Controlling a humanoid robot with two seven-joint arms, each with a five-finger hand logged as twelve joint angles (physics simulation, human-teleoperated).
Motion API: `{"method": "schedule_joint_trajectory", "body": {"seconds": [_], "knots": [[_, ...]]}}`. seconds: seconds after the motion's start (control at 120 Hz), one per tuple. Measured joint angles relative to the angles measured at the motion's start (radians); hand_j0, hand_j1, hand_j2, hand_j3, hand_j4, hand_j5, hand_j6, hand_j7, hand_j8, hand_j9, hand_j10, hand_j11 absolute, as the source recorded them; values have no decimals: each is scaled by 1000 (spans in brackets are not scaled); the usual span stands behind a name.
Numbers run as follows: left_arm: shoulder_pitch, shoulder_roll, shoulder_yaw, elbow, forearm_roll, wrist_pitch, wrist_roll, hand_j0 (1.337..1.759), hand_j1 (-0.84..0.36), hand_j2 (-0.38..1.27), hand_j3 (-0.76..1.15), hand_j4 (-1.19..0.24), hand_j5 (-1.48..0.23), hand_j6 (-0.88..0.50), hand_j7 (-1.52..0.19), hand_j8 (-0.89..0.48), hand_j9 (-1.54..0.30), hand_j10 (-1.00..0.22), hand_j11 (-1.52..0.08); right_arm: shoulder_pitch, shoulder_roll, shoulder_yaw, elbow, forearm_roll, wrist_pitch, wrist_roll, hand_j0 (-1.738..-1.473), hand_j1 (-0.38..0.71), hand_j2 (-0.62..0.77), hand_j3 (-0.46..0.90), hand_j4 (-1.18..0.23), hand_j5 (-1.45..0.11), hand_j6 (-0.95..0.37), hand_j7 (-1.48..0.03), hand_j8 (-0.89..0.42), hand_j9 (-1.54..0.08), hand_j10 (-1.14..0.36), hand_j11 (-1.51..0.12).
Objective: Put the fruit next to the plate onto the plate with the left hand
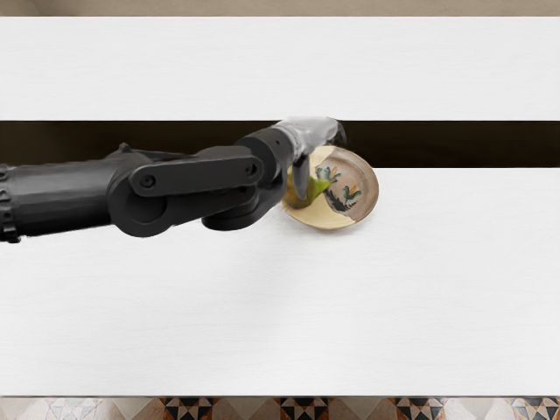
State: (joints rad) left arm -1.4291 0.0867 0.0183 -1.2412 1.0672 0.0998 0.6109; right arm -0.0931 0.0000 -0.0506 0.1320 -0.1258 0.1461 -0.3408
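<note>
The left hand (308, 144) hangs over the plate's far-left edge, fingers curled down round the yellow-green fruit (295, 194), one dark finger crossing its front. The fruit is just inside the rim of the patterned plate (371, 187) on the white table (394, 289). I can't tell whether it rests there. It looks like the placing step. Next the fingers should loosen gently, then lift straight up.
</note>
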Motion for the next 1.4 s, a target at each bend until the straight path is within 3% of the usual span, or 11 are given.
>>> {"method": "schedule_joint_trajectory", "body": {"seconds": [0.167,0.383,0.583,0.692,0.75,0.867,1.058,1.258,1.4], "knots": [[-16,98,-29,-142,-75,-43,0,1658,50,56,0,-252,-330,-252,-330,-252,-329,-252,-329,-1,0,0,1,0,1,0,-1658,-349,0,0,0,0,0,0,0,0,0,0],[9,255,-195,-265,-191,-213,0,1658,80,48,0,-227,-294,-227,-294,-227,-294,-227,-294,-2,0,0,1,0,1,0,-1658,-349,0,0,0,0,0,0,0,0,0,0],[247,360,-524,-308,-348,-537,0,1658,90,45,0,-218,-282,-219,-282,-218,-282,-218,-282,-2,0,0,1,0,1,0,-1658,-349,0,0,0,0,0,0,0,0,0,0],[297,457,-694,-313,-485,-649,0,1658,93,44,0,-215,-278,-216,-278,-216,-278,-215,-278,-2,0,0,1,0,2,0,-1658,-349,0,0,0,0,0,0,0,0,0,0],[295,573,-740,-314,-586,-676,0,1658,98,43,0,-211,-273,-212,-273,-212,-273,-211,-273,-3,0,0,1,0,3,0,-1658,-349,0,0,0,0,0,0,0,0,0,0],[299,659,-780,-313,-775,-699,0,1658,113,41,0,-198,-256,-198,-256,-198,-256,-198,-256,-3,0,0,1,0,5,0,-1658,-349,0,0,0,0,0,0,0,0,0,0],[327,752,-796,-313,-957,-709,0,1658,133,37,0,-181,-234,-181,-234,-181,-234,-181,-234,-4,0,0,1,0,6,0,-1658,-349,0,0,0,0,0,0,0,0,0,0],[393,819,-797,-312,-1039,-711,0,1658,143,35,0,-173,-224,-173,-224,-173,-224,-173,-224,-4,0,0,2,0,7,0,-1658,-349,0,0,0,0,0,0,0,0,0,0],[399,832,-797,-312,-1076,-711,0,1658,147,34,0,-170,-220,-170,-220,-169,-220,-169,-220,-4,0,0,2,0,7,0,-1658,-349,0,0,0,0,0,0,0,0,0,0]]}}
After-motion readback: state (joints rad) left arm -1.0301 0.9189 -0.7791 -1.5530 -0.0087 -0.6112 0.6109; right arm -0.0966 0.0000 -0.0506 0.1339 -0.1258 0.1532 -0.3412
